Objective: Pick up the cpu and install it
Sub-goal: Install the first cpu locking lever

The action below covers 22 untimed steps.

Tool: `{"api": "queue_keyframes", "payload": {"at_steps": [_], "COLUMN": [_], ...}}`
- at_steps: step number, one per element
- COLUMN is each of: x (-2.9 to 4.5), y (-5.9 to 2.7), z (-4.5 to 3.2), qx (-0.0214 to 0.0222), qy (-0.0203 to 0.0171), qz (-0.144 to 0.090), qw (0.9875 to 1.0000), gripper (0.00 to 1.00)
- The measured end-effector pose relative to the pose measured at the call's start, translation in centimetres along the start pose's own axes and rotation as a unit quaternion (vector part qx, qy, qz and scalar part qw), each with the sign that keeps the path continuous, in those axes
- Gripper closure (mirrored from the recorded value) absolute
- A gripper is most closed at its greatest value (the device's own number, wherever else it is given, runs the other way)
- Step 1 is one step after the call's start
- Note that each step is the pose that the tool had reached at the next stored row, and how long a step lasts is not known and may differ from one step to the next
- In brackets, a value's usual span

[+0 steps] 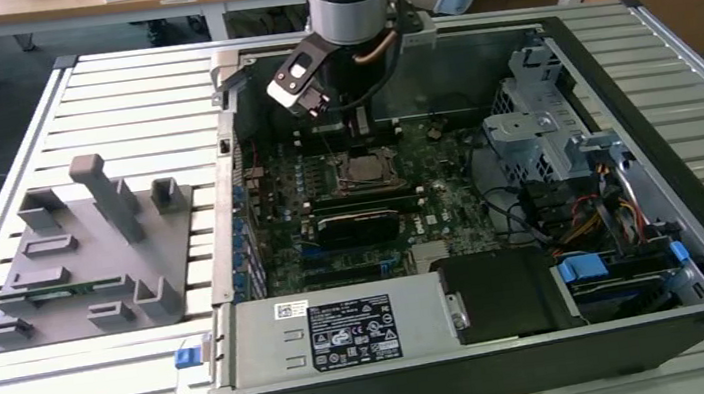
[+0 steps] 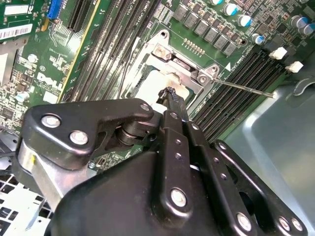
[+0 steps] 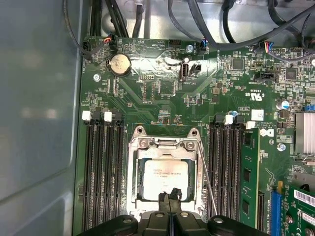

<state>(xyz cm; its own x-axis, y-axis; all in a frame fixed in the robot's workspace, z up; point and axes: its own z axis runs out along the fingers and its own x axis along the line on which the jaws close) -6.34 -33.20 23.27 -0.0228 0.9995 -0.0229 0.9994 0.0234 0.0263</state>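
Note:
The cpu, a flat square chip with a silver-grey top, lies in the metal-framed socket on the green motherboard; it also shows in the exterior view and as a pale patch in the second wrist view. My gripper hangs just over the chip's near edge, its two black fingers pressed together with nothing between them. In the second wrist view the gripper has its tips right above the chip. In the exterior view the gripper reaches down into the open case above the socket.
Black memory slots flank the socket, and a thin socket lever stands beside it. The case walls, a drive cage and cables crowd the exterior view's right. A grey parts fixture sits on the slatted table.

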Motion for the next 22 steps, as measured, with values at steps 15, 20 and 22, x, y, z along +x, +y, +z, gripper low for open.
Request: {"api": "queue_keyframes", "payload": {"at_steps": [15,20,22], "x": [-0.07,-0.08,-0.08], "y": [0.09,0.10,0.10], "z": [-3.18,-3.68,-3.68], "qx": [0.0001,0.0002,0.0002], "qy": [0.0000,-0.0001,-0.0002], "qz": [0.000,0.000,0.000], "qw": [1.0000,1.0000,1.0000], "gripper": [0.89,0.89,0.89]}}
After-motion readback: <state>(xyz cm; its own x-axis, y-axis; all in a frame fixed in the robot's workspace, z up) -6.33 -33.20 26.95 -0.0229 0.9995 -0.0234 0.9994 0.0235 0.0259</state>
